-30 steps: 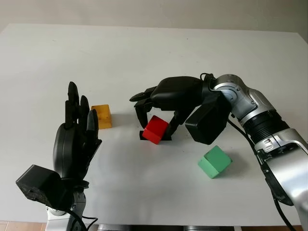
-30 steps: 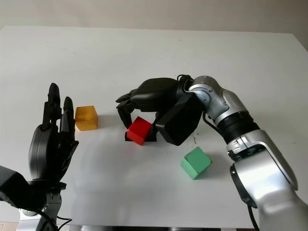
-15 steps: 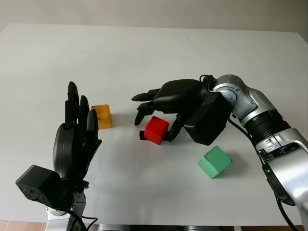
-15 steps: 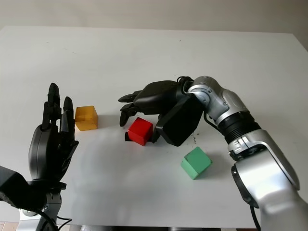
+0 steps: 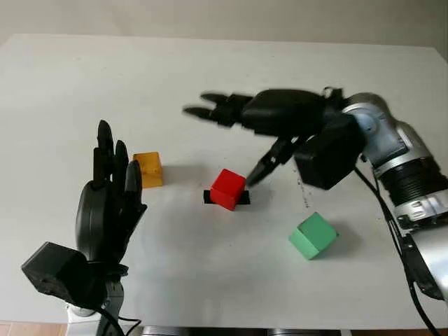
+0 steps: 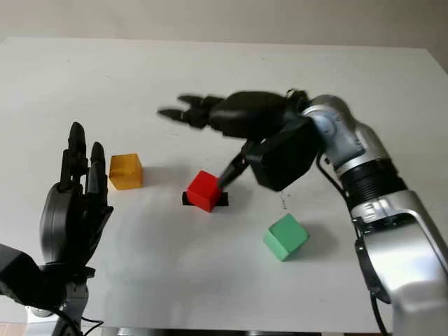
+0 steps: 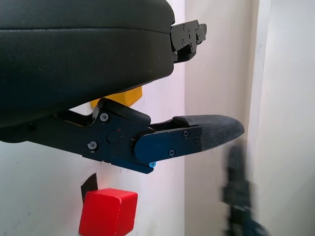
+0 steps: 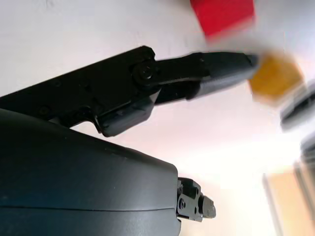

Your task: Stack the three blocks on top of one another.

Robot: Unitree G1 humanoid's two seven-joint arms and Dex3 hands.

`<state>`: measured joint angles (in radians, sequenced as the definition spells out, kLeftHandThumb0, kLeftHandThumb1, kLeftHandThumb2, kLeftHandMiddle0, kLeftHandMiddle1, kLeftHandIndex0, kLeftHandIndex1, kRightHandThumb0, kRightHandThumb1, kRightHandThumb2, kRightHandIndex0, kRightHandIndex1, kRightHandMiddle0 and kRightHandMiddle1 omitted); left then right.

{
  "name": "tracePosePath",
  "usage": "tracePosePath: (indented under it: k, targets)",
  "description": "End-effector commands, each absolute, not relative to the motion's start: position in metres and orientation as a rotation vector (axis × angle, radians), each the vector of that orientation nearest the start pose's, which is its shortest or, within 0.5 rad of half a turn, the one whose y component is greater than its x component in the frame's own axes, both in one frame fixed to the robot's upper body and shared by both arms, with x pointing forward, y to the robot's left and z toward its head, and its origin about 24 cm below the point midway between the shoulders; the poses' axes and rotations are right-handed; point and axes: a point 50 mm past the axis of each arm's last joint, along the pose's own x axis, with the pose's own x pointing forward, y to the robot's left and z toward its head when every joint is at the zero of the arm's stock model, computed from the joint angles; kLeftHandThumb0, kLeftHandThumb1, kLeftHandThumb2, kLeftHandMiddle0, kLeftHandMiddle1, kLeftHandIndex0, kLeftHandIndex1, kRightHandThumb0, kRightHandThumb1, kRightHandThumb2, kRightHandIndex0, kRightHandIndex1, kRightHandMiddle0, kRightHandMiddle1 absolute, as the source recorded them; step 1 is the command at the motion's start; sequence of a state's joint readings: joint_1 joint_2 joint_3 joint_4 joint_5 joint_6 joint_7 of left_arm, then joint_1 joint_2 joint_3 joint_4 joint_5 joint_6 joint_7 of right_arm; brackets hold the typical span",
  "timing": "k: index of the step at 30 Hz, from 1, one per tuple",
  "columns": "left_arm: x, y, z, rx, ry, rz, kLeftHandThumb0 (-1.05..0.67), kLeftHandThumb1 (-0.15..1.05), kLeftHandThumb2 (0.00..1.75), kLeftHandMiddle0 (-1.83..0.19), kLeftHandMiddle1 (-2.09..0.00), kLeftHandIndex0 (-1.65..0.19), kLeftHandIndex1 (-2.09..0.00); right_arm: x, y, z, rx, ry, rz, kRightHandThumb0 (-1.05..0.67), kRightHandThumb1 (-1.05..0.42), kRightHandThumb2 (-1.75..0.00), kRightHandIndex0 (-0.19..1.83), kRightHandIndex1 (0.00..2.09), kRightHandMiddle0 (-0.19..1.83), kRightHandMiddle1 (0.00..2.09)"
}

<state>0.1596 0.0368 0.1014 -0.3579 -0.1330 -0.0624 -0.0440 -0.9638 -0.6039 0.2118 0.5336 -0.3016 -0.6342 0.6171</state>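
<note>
Left hand [image 5: 108,210]: near left of the white table [image 5: 63,91], upright, released, holding nothing.

Yellow block [image 5: 148,169]: on the table just right of and beyond the left hand.

Red block [image 5: 228,189]: centre of the table, sitting on a small black patch [image 5: 208,197], not held.

Right hand [image 5: 262,115]: raised above and beyond the red block, released, holding nothing; one finger [image 5: 269,162] points down toward the block's right side, contact cannot be told.

Green block [image 5: 312,236]: on the table, near and right of the red block, well apart. No blocks stacked.
</note>
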Motion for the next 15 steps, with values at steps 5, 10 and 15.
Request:
tracePosePath:
  k: [5,10,15]
  targets:
    - [0.216,0.191,0.1,-0.037,-0.296,0.073,-0.68,1.05,0.54,0.13,-0.05,0.15,-0.06,0.335,-0.2,0.228,-0.947,-0.601,0.519,-0.88,-1.05,-0.58,-0.19,0.0,-0.19,0.0]
    - [0.216,0.192,0.103,-0.03,-0.3,0.072,-0.7,1.05,0.52,0.13,-0.05,0.15,-0.06,0.308,-0.218,0.185,-0.657,-0.449,0.418,-0.84,-1.05,-0.61,-0.19,0.0,-0.19,0.0]
    - [0.217,0.193,0.101,-0.035,-0.29,0.056,-0.69,1.05,0.53,0.13,-0.05,0.16,-0.05,0.284,-0.217,0.15,-0.412,-0.321,0.335,-0.76,-1.05,-0.68,-0.19,0.0,-0.19,0.0]
